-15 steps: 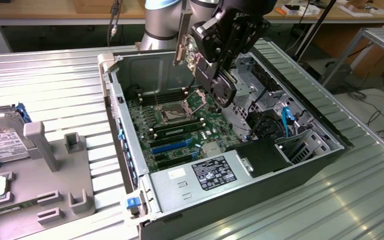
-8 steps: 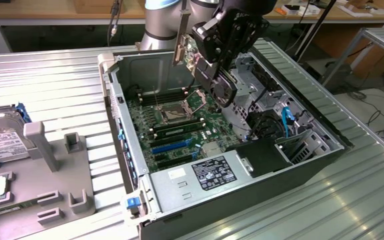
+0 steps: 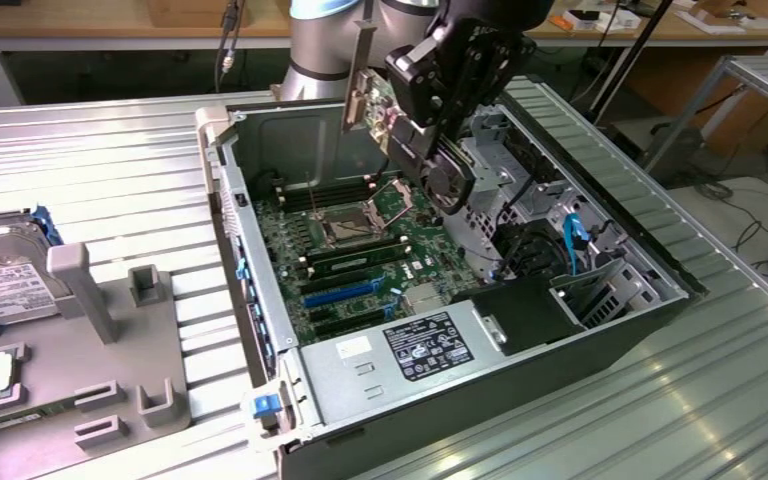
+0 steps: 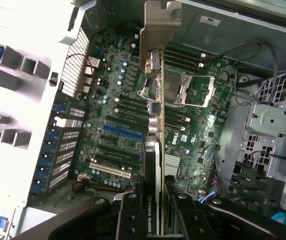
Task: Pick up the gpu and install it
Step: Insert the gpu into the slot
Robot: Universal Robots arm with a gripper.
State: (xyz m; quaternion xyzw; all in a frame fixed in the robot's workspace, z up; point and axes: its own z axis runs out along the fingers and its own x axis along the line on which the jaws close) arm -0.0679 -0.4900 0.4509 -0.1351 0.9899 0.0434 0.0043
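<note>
Done with picking up, not yet putting in. Pinching the green card [image 3: 365, 105] in the gripper [image 4: 155, 220], with black fingers [image 4: 128, 220] pressed on both flat sides. Hanging in the air above the open computer box [image 3: 584, 390], over the big green board [image 3: 357, 245], touching nothing below. Silver end plate [image 4: 160, 25] at the far end from the wrist. Likely calls for lining the card's bottom edge up with a long slot [image 4: 123, 132], straight and gentle, with no tilt.

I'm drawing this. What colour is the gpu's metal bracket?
Silver-grey. The bracket on the gpu shows best in the wrist view.
</note>
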